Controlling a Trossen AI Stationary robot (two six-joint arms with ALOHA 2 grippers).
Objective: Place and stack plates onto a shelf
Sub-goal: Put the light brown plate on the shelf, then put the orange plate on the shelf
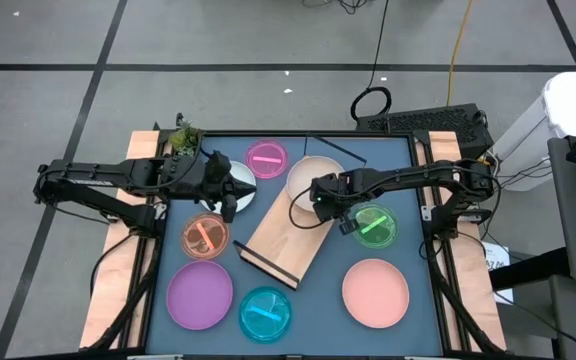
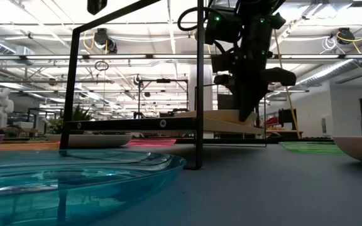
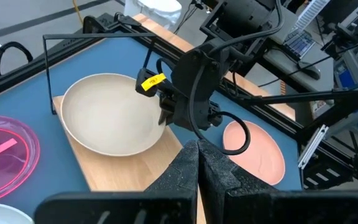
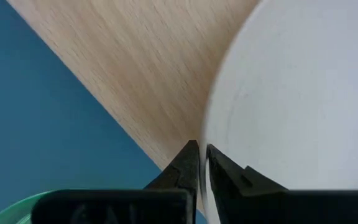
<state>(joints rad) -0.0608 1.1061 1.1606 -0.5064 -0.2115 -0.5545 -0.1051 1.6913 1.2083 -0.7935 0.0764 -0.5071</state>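
High view: you are working over a blue-topped desk (image 1: 363,255) with wood side rails. The shelf (image 1: 286,235) is lying at a slant across the middle of it, its black end frames showing at the near-left and far-right ends.

The beige plate (image 1: 308,175) is sitting on the shelf's far end. The right gripper (image 1: 320,205) is hanging at that plate's near rim. In the right wrist view its jaws are nearly together, the plate edge (image 4: 291,93) running between them; whether they are pinching the rim, I cannot tell.

The left gripper (image 1: 230,207) is waiting over the desk left of the shelf, jaws together and holding nothing.

The large plates are lying as follows: purple (image 1: 199,294) near-left, salmon pink (image 1: 375,292) near-right, pale blue-white (image 1: 240,183) far-left under the left arm. The small translucent ones: pink (image 1: 266,157) far, orange (image 1: 205,236) left, blue (image 1: 265,312) near, green (image 1: 376,225) right.

Handling, as a judgement: these look like light, stiff, smooth plastic, likely slippery in the jaws. You are best taking each by its raised rim, one jaw inside and one outside. Expect a plate to swing or slide if gripped shallow. The shelf board is smooth too, and it may shift if nudged.

Room: low view is showing an open lab hall with ceiling lights, racks and plants behind the desk. Cables and grey floor tiles are surrounding the rig.
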